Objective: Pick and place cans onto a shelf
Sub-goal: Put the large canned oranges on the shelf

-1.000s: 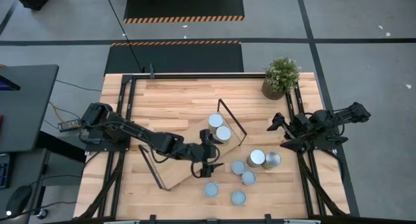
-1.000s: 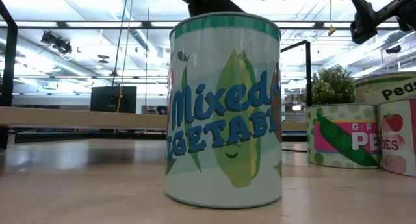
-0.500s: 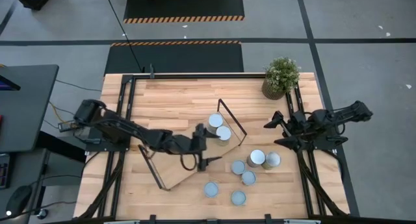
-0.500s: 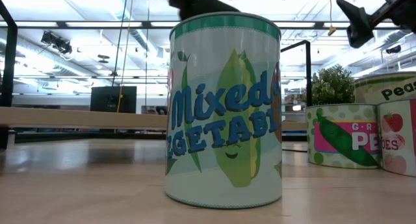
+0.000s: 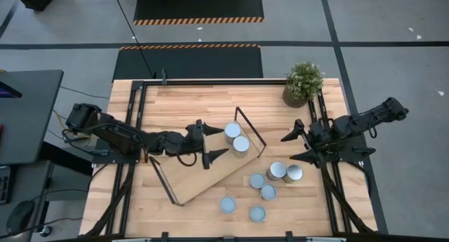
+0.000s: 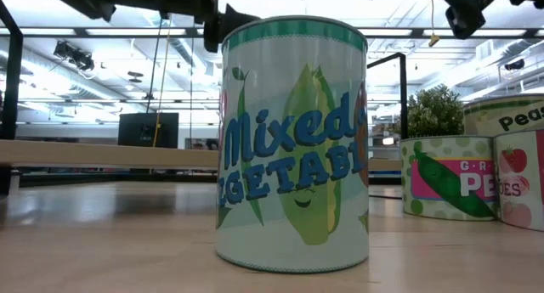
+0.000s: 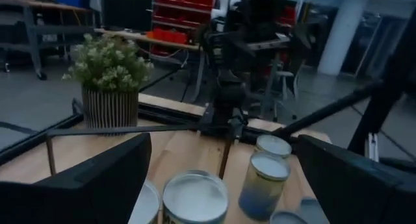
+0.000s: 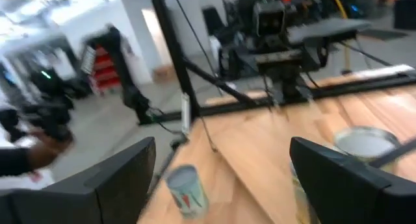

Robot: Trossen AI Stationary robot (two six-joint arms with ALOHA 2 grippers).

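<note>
Left gripper [image 5: 208,140] over the shelf [image 5: 189,180], just beside two cans [image 5: 236,137] standing on the board's far end; fingers spread wide, holding nothing. Shelf lying at a slant across the table [image 5: 182,102], a thin black loop frame [image 5: 250,132] rising at its end by those two cans. Six more cans on the tabletop off the shelf: two near the front edge [image 5: 243,208], two slightly farther back [image 5: 262,186], two more beside them [image 5: 283,172]. Potted plant [image 5: 302,83] at the far right corner. Right gripper [image 5: 300,145] above the table's right edge, near the rightmost cans, fingers apart and empty. Mixed-vegetables can [image 6: 293,144] large in the low view.
</note>
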